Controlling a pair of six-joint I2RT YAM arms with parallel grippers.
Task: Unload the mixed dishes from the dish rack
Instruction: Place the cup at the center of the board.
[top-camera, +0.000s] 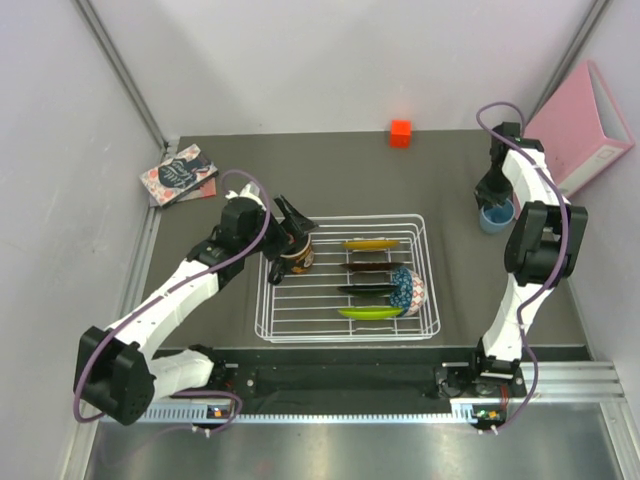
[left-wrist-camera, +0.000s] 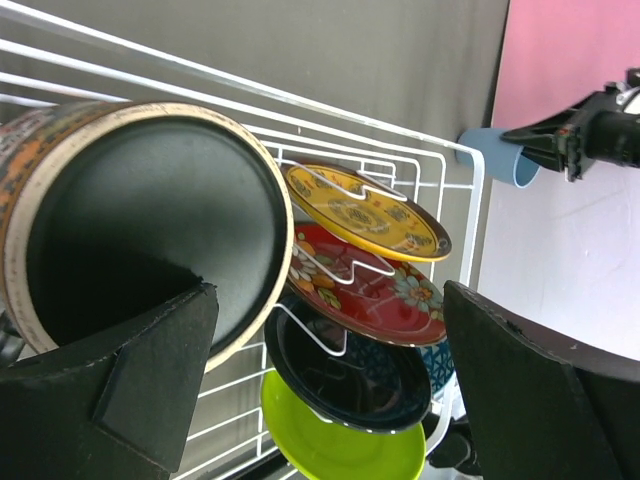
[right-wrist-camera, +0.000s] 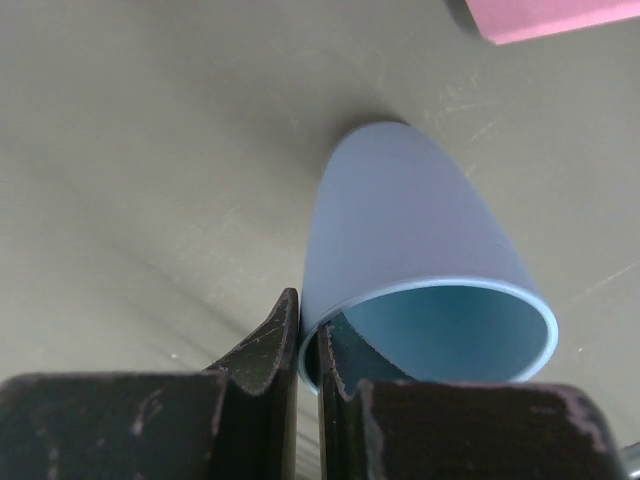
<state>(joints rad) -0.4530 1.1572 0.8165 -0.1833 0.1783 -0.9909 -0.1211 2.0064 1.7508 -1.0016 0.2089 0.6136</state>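
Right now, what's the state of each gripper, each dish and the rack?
left gripper: open, near the dark mug, no grip.
right gripper: shut on the light blue cup's rim.
light blue cup: outside the rack, upright.
dark mug: in the rack's left end.
yellow plate: on edge in the rack.
red plate: on edge.
black plate: on edge.
lime green plate: on edge.
blue patterned bowl: on edge, right end.
dish rack: partly loaded.

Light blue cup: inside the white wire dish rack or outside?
Outside: the right tool pinches the light blue cup, right of the white wire dish rack.
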